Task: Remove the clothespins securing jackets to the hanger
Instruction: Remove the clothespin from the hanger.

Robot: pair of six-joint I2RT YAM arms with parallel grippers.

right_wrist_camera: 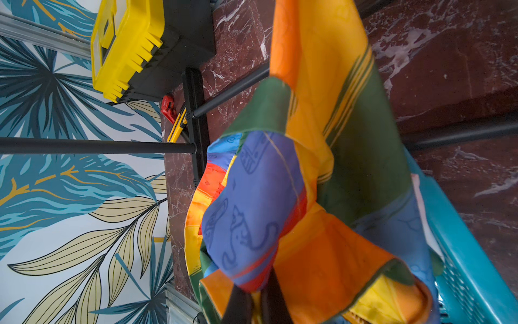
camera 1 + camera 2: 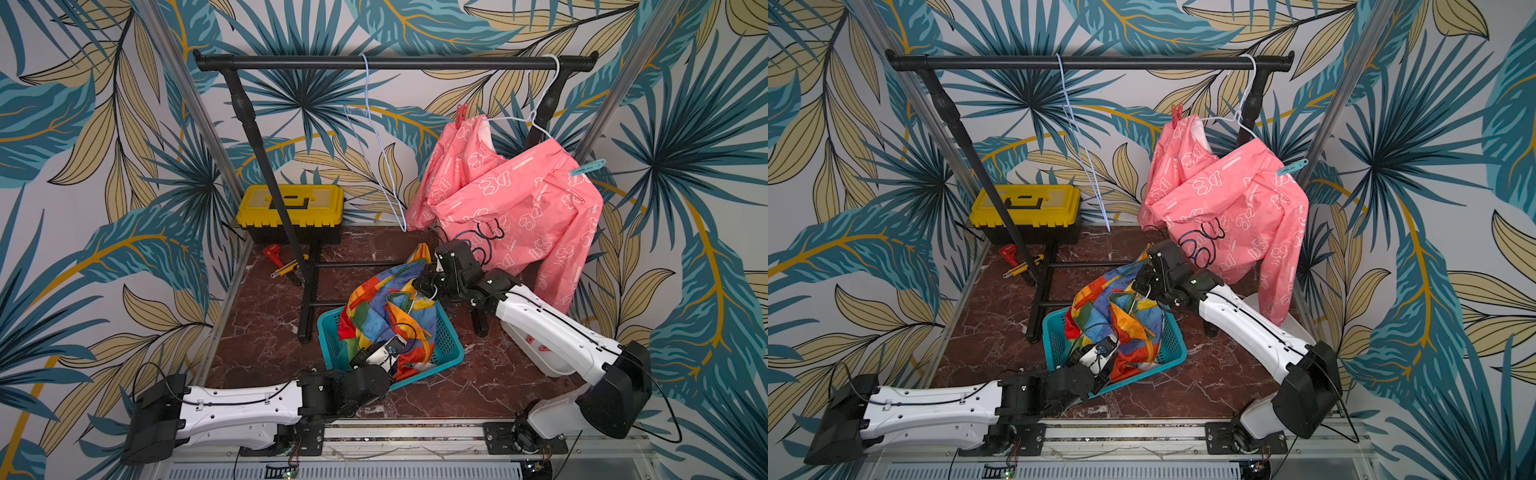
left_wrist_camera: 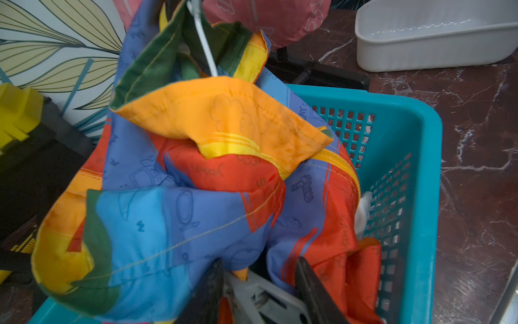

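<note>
A pink bear-print jacket hangs on a white hanger just behind and above the right gripper. It is pinned at the shoulder nearer that gripper by a red-pink clothespin and at the farther shoulder by a light blue clothespin.

The right gripper's jaws are pressed together on a fold of the rainbow-striped jacket, holding one end of it up. The rest of the jacket spills down into a teal basket, where the left gripper is buried in the cloth. Its jaws stand partway apart with rainbow fabric bunched against them. Between them lies a pale grey clothespin, or what looks like one. Whether they actually grip it cannot be told.

A white wire hanger shaft rises from the jacket's collar, beyond the left gripper.

Leaf-patterned wallpaper in teal and ochre surrounds the scene. A black garment rack spans the back, above both grippers, and a bare pale blue hanger hangs from it. The tabletop is dark red marble veined in white. A yellow-lidded toolbox sits in the far corner on the left gripper's side. A red tool and a yellow utility knife lie just in front of it. A white plastic tub stands near the basket.
</note>
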